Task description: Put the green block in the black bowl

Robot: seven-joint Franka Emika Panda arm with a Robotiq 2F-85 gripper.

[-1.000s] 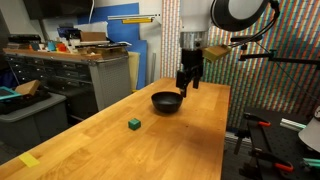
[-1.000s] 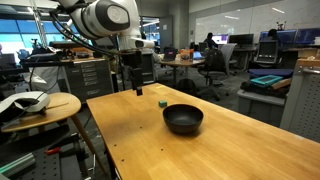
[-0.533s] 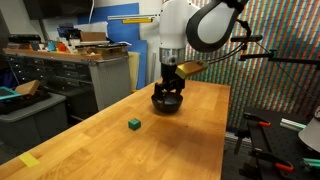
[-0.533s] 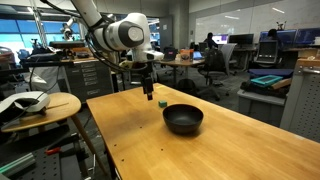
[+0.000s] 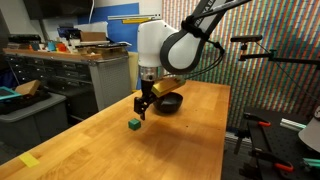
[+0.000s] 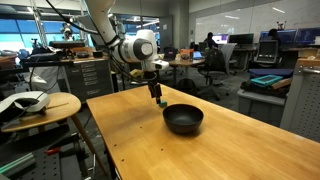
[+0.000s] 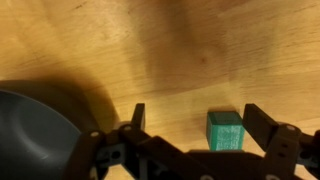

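Observation:
The green block [image 5: 134, 124] is a tiny dark green cube on the wooden table. In the wrist view the green block [image 7: 225, 131] lies between my fingers, close to the right one. My gripper [image 5: 143, 110] hangs open just above the block, not touching it. In an exterior view my gripper [image 6: 156, 96] shows beside the block. In the wrist view my gripper [image 7: 197, 118] is open. The black bowl [image 5: 167, 103] sits behind the arm, and it shows nearer the camera in an exterior view [image 6: 183, 120]. In the wrist view the black bowl [image 7: 35, 135] fills the lower left.
The wooden table [image 5: 150, 150] has edges close on both sides. A round side table [image 6: 45, 105] holding a white headset stands beside it. Grey cabinets [image 5: 70, 75] and tripod gear [image 5: 265, 135] flank the table.
My arm has swung from above the black bowl over to the green block and lowered, so the open fingers now hang above the block.

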